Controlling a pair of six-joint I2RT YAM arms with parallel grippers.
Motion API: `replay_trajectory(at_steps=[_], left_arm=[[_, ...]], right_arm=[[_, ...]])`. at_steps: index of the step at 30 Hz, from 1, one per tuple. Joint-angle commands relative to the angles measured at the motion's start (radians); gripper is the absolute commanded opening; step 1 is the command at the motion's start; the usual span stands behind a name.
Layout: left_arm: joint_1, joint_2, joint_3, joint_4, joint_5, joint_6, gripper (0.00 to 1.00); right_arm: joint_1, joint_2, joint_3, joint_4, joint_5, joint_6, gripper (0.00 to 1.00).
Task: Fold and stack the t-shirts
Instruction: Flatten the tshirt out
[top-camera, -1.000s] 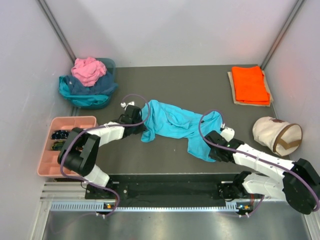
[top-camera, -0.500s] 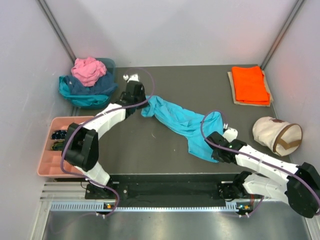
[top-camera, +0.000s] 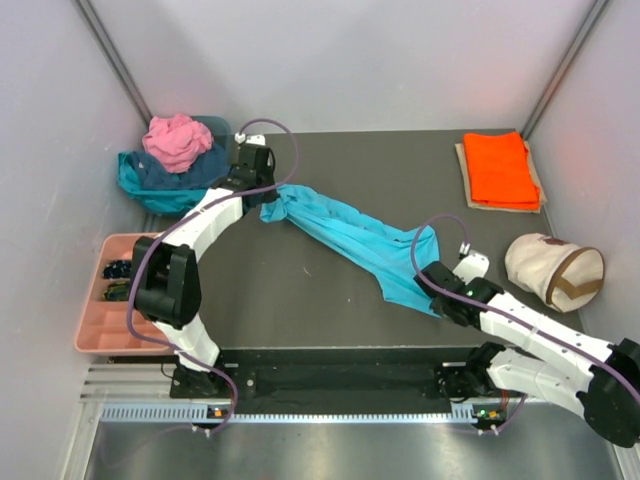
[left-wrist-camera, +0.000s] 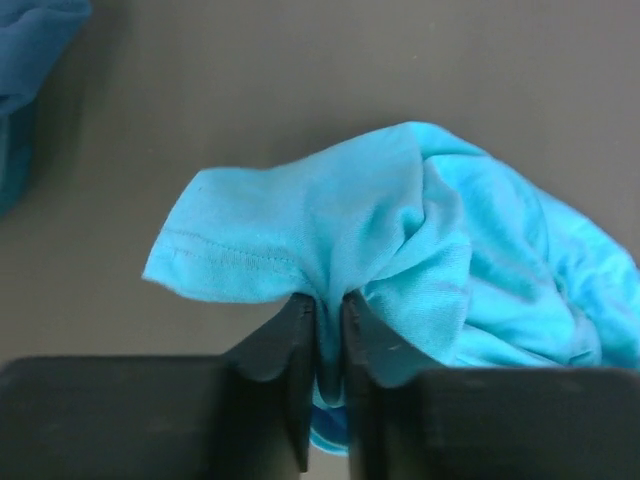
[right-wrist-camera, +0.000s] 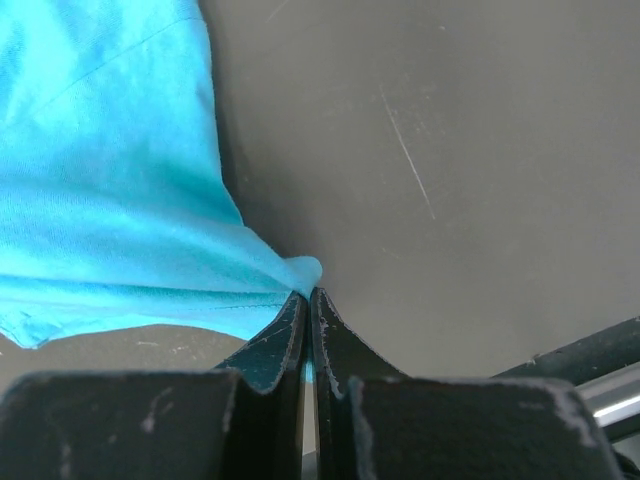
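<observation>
Mostly worried about the right gripper (right-wrist-camera: 308, 293): clamped shut on just a tiny tip of the turquoise shirt (top-camera: 350, 240), right at a hem corner. Easy to lose with any extra pull, given such a taut diagonal stretch from 10 to 4 o'clock across the worktop (top-camera: 300, 310). And once dropped, back to fishing for a corner.

Less nervous about the left gripper (left-wrist-camera: 325, 300), closed over a fat bunched fold next to a stitched edge (sleeve or hem, can't tell). Downside of grabbing a bunch like that: probably a twisted rope of cloth instead of a flat spread, so a messy fold later.

Also worth watching: that left end sitting near the pile (top-camera: 178, 140) at 10 o'clock. Could snag it if swung any further out.

No danger to the orange shirt (top-camera: 500, 168), folded at 1 o'clock and well apart.

As for pose:
- **Left arm:** stretched long toward 10 o'clock, nearly straight, gripper raised well over the worktop.
- **Right arm:** tucked in near 4 o'clock with a bent elbow, gripper low, pointing toward the middle.
</observation>
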Motion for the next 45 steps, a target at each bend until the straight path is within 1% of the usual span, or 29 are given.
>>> replay_trajectory(at_steps=[1,2,3,4,11,15,17,19,21,22,23,25,26,29,30,38,45], left_arm=[[0.024,-0.005,0.027,-0.003,-0.075,0.052,0.24],[0.028,-0.002,0.033,-0.004,-0.078,0.054,0.26],[0.031,0.009,0.036,-0.007,-0.086,0.055,0.32],[0.033,0.015,0.041,-0.01,-0.089,0.057,0.33],[0.071,0.095,0.133,-0.035,-0.104,0.081,0.34],[0.096,0.153,0.194,-0.047,-0.085,0.086,0.29],[0.099,0.165,0.224,-0.067,-0.069,0.089,0.3],[0.099,0.172,0.222,-0.078,-0.064,0.089,0.32],[0.099,0.168,0.21,-0.089,-0.048,0.086,0.4],[0.099,0.165,0.192,-0.092,-0.045,0.08,0.47],[0.099,0.162,0.181,-0.095,-0.038,0.075,0.57],[0.099,0.149,0.147,-0.104,-0.028,0.066,0.62],[0.099,0.138,0.136,-0.107,-0.023,0.057,0.7],[0.099,0.126,0.084,-0.096,-0.029,0.045,0.74],[0.099,0.13,0.075,-0.09,-0.038,0.042,0.77],[0.103,0.168,0.032,-0.064,-0.002,-0.003,0.77],[0.131,0.178,0.023,-0.05,-0.003,-0.001,0.75]], right_arm=[[0.009,-0.015,0.036,-0.064,0.059,0.021,0.0],[0.007,-0.015,0.039,-0.067,0.06,0.021,0.0],[0.009,-0.015,0.039,-0.068,0.065,0.02,0.0],[0.009,-0.016,0.04,-0.071,0.067,0.02,0.0],[0.009,-0.039,0.042,-0.091,0.079,0.017,0.0],[0.009,-0.045,0.042,-0.093,0.073,0.017,0.0],[0.009,-0.045,0.04,-0.09,0.073,0.014,0.0],[0.009,-0.044,0.04,-0.082,0.071,0.009,0.0],[0.007,-0.044,0.042,-0.07,0.065,0.0,0.0],[0.009,-0.041,0.042,-0.067,0.064,-0.003,0.0],[0.007,-0.039,0.043,-0.064,0.062,-0.008,0.0],[0.009,-0.033,0.043,-0.054,0.06,-0.012,0.0],[0.009,-0.03,0.042,-0.05,0.054,-0.015,0.0],[0.009,-0.024,0.04,-0.034,0.047,-0.022,0.0],[0.009,-0.021,0.04,-0.033,0.047,-0.023,0.0],[0.007,-0.012,0.045,-0.016,0.045,-0.043,0.0],[0.01,-0.012,0.048,-0.019,0.045,-0.054,0.0]])
